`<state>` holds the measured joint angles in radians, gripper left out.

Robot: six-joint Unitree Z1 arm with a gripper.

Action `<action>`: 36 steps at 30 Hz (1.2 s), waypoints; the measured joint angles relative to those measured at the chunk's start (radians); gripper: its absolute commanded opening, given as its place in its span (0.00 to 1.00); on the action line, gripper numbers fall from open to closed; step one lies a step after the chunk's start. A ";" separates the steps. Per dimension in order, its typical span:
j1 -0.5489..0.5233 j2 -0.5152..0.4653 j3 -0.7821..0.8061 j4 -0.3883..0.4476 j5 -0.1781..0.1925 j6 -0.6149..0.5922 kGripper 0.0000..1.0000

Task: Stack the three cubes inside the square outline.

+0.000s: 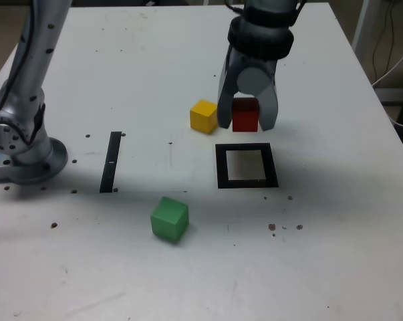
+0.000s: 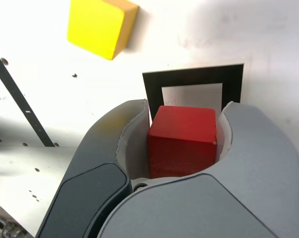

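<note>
Tool (image 1: 246,122) part-closed, red cube (image 1: 245,115) gripped between its jaws. Yellow cube (image 1: 204,116) just beside tool, green cube (image 1: 170,219) well apart from it.

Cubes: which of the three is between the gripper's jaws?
The red cube, between the jaws of the gripper; the yellow and green ones sit on the table outside them.

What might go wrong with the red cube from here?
The matte red cube in the grey pincer could land across the black square frame's border if lowered off-centre. The small matte yellow cube sits close beside the pincer and might get nudged.
</note>
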<state>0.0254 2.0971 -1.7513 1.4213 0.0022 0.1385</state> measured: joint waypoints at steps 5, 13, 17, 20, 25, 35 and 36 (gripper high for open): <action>-0.029 0.000 0.037 -0.048 -0.017 -0.024 0.39; -0.051 0.008 0.132 -0.150 -0.046 -0.043 0.39; -0.052 0.010 0.159 -0.177 -0.049 -0.044 0.39; -0.052 0.022 0.170 -0.202 -0.055 -0.044 0.39; -0.052 0.038 0.192 -0.240 -0.065 -0.044 0.39; -0.053 0.047 0.219 -0.266 -0.068 -0.044 0.96; -0.053 0.054 0.223 -0.268 -0.068 -0.044 0.96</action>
<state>-0.0280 2.1515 -1.5281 1.1533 -0.0661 0.0941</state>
